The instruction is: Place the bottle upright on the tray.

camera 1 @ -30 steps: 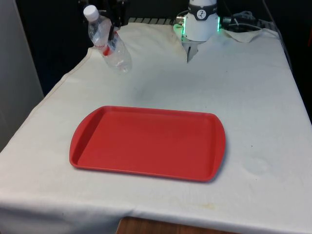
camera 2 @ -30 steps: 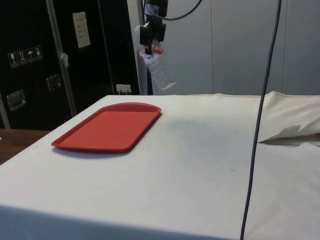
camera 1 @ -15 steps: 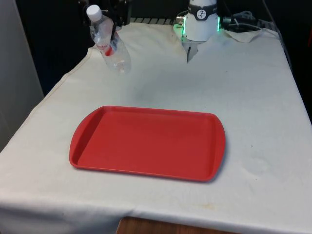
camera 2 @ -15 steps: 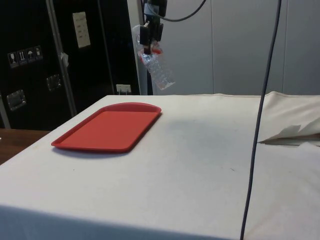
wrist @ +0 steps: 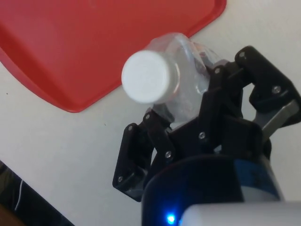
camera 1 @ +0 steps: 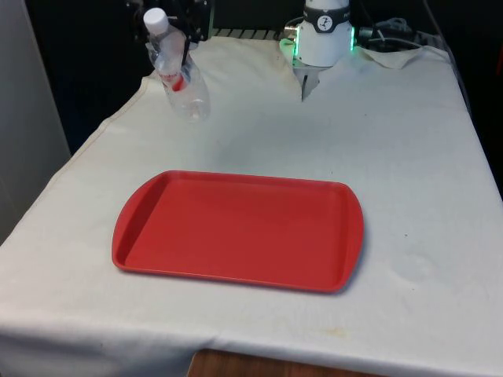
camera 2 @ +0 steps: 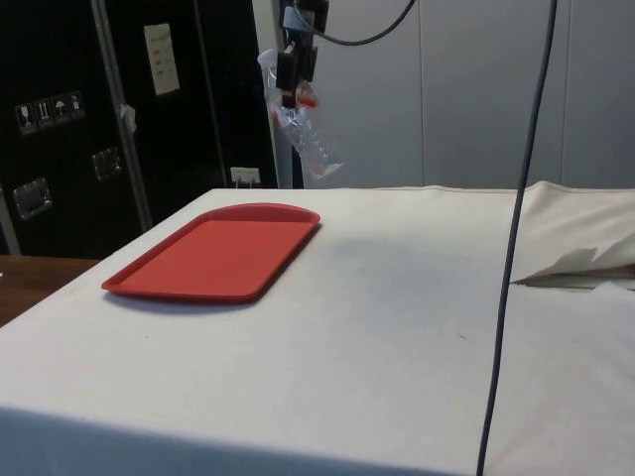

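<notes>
Two black fingers point(wrist: 211, 101) of the gripper point(camera 1: 182, 49) clamp the tilted clear bottle point(camera 1: 178, 75), airborne at the red tray's point(camera 1: 236, 232) eleven o'clock.

The table point(camera 1: 409, 157), covered by a white cloth point(camera 1: 71, 314), carried a red tray point(camera 1: 236, 229) lying flat near its front edge, toward the front view's left, with loose folded cloth point(camera 2: 580, 266) bunched at the far end.

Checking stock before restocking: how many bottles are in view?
1. A clear bottle with a white cap, held tilted in the gripper above the table, beyond the red tray.
</notes>
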Robot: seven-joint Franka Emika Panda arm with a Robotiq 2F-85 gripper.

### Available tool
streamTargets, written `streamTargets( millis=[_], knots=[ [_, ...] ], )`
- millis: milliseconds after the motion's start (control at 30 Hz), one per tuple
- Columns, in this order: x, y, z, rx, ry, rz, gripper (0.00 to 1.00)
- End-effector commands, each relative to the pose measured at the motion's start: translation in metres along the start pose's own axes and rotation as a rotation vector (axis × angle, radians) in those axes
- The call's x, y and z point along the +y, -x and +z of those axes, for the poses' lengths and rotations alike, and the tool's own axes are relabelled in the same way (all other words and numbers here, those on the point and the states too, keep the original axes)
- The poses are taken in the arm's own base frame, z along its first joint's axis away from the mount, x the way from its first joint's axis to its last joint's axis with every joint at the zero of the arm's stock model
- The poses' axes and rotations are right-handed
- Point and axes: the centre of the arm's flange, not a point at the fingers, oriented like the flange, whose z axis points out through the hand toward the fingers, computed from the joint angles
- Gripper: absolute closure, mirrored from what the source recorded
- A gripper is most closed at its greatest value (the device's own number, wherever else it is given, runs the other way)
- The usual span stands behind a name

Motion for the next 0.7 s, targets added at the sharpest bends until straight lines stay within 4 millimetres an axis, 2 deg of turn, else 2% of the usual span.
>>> streamTargets(
  millis=[0, 167, 667],
  knots=[
    [-0.002, -0.004, 0.001, 0.008, -0.007, -0.009, 0.66],
    [0.000, -0.009, 0.004, 0.008, 0.002, -0.019, 0.66],
    [-0.008, -0.042, 0.015, 0.036, -0.002, -0.035, 0.66]
  ],
)
